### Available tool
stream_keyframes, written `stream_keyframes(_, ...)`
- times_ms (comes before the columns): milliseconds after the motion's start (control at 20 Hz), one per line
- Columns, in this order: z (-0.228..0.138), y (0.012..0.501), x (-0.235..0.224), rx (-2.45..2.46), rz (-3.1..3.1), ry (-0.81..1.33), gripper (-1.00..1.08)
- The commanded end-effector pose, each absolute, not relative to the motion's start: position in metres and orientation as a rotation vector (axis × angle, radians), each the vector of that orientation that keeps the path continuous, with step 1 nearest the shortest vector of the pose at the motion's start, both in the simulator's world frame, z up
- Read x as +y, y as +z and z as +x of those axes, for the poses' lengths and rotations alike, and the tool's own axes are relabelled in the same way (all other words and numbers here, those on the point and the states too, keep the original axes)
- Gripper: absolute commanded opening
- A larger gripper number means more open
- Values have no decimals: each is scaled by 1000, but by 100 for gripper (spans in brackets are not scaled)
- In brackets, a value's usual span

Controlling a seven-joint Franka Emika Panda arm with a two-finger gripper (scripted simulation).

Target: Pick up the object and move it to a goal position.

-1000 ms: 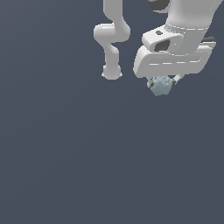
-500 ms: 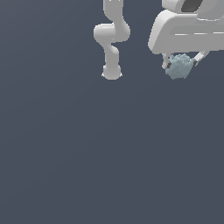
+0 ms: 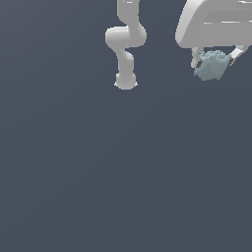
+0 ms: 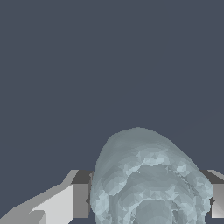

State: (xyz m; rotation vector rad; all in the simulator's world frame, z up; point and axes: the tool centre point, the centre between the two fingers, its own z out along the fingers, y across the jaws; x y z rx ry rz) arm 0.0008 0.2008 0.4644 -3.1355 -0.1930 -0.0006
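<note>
The object (image 3: 212,65) is a pale blue-grey bumpy lump hanging under the white hand at the exterior view's upper right. My gripper (image 3: 214,60) is shut on it, one finger on each side, and the lump is held off the dark floor. In the wrist view the object (image 4: 151,179) looms large between the two fingers (image 4: 76,197), with only flat dark floor beyond it.
The arm's white base and lower links (image 3: 125,49) stand at the top middle of the exterior view, to the left of my gripper. The grey floor (image 3: 123,172) spreads flat below.
My gripper has carried the object toward the exterior view's right and upward, and both look larger in the picture than a second ago. The grip has held.
</note>
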Motion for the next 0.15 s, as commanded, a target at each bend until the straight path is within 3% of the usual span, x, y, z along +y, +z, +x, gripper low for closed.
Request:
stream_keyframes(0,1,466,201,-193,-3136,0,-100)
stream_keyframes(100,1,467,202,-193,-3136,0,-100)
